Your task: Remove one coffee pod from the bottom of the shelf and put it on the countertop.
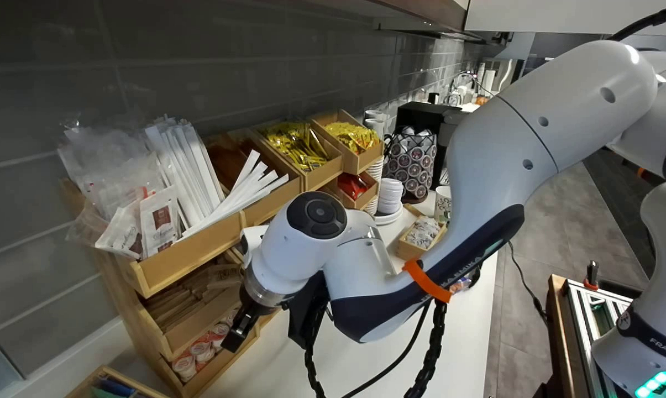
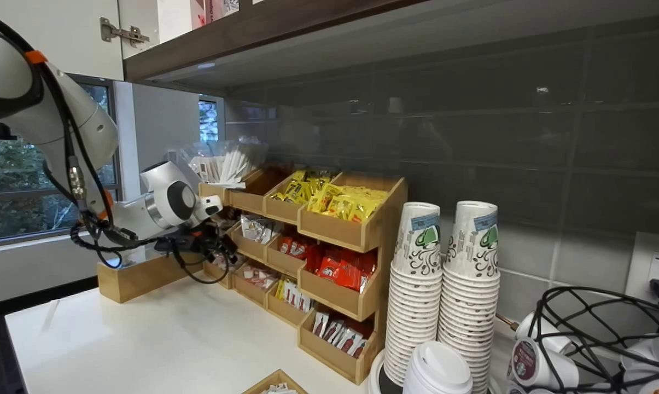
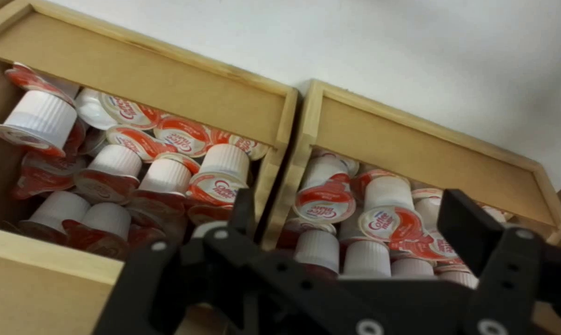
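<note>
The shelf, a light wooden tiered organiser, shows in both exterior views. Its bottom compartments hold many red and white creamer pods, seen in the wrist view and in both exterior views. The white countertop runs along the shelf's front and also shows in an exterior view and the wrist view. My gripper is open, with nothing held. Its fingers are wide apart over two adjoining bottom compartments. In an exterior view the gripper is close to the bottom row.
Upper compartments hold white stirrers and gold sachets. Stacked paper cups and a black wire pod basket stand beyond the shelf. A long wooden box and a small wooden box sit on the countertop.
</note>
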Robot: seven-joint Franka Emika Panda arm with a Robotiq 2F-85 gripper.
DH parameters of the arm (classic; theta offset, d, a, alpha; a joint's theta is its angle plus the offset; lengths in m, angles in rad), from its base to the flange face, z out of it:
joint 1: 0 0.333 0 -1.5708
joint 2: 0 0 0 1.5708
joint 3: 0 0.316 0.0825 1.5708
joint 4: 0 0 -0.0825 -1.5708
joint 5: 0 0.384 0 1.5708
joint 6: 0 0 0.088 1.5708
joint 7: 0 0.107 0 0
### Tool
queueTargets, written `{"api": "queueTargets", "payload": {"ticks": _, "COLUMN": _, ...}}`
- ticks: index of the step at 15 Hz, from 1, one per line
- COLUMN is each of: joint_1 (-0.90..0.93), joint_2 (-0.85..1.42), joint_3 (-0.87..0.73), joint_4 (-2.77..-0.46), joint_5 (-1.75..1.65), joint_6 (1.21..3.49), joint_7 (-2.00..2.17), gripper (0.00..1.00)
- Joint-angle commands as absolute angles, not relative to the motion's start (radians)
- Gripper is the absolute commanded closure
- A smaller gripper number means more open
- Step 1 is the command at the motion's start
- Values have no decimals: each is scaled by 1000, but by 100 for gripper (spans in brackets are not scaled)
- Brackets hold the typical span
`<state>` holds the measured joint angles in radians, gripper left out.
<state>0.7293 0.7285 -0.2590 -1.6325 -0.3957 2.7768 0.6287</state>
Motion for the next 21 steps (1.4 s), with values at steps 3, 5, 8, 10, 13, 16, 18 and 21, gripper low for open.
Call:
{"api": "queueTargets", "payload": {"ticks": 3, "joint_1": 778, "joint_2": 798, "joint_3": -320, "joint_4": -1577, "joint_5": -406, "joint_6": 2815, "joint_7": 694, "gripper": 0}}
{"api": "queueTargets", "payload": {"ticks": 5, "joint_1": 780, "joint_2": 799, "joint_3": -316, "joint_4": -1576, "joint_5": -399, "joint_6": 2816, "joint_7": 692, "gripper": 0}}
{"api": "queueTargets", "payload": {"ticks": 8, "joint_1": 783, "joint_2": 800, "joint_3": -319, "joint_4": -1581, "joint_5": -383, "joint_6": 2845, "joint_7": 735, "gripper": 2}}
{"api": "queueTargets", "payload": {"ticks": 10, "joint_1": 787, "joint_2": 799, "joint_3": -327, "joint_4": -1591, "joint_5": -371, "joint_6": 2885, "joint_7": 787, "gripper": 1}}
{"api": "queueTargets", "payload": {"ticks": 13, "joint_1": 796, "joint_2": 800, "joint_3": -343, "joint_4": -1606, "joint_5": -351, "joint_6": 2929, "joint_7": 863, "gripper": 0}}
{"api": "queueTargets", "payload": {"ticks": 16, "joint_1": 800, "joint_2": 814, "joint_3": -345, "joint_4": -1612, "joint_5": -317, "joint_6": 2954, "joint_7": 900, "gripper": 0}}
{"api": "queueTargets", "payload": {"ticks": 18, "joint_1": 804, "joint_2": 820, "joint_3": -345, "joint_4": -1618, "joint_5": -283, "joint_6": 2971, "joint_7": 910, "gripper": 0}}
{"api": "queueTargets", "payload": {"ticks": 21, "joint_1": 817, "joint_2": 831, "joint_3": -360, "joint_4": -1618, "joint_5": -238, "joint_6": 2996, "joint_7": 910, "gripper": 0}}
